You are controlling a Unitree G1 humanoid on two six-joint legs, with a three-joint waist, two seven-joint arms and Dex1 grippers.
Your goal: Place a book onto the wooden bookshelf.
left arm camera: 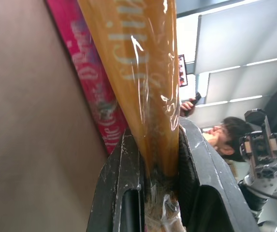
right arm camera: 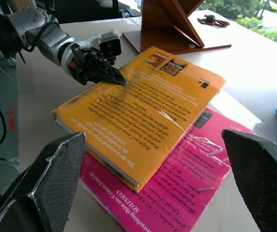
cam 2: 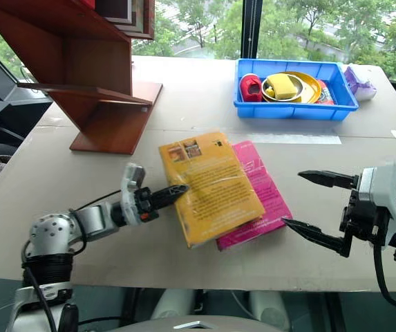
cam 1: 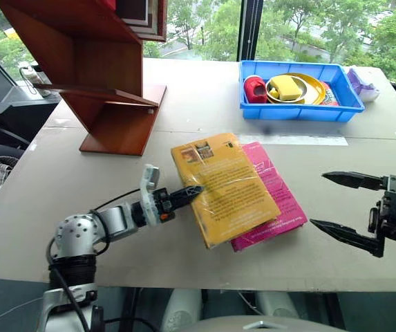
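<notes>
The yellow-orange book [cam 1: 224, 187] lies tilted over a pink book [cam 1: 274, 197] on the table, its left edge lifted. My left gripper [cam 1: 192, 193] is shut on that left edge; in the left wrist view its fingers [left arm camera: 123, 183] clamp the book's spine [left arm camera: 143, 72]. My right gripper [cam 1: 339, 204] hangs open to the right of both books, apart from them. The wooden bookshelf [cam 1: 108, 76] stands at the far left of the table, reddish-brown with slanted boards and a flat base.
A blue tray [cam 1: 300, 104] with a yellow dish, a sponge and a red thing sits at the far right of the table. A person [left arm camera: 225, 135] shows in the left wrist view beyond the books. The table's front edge runs just below both grippers.
</notes>
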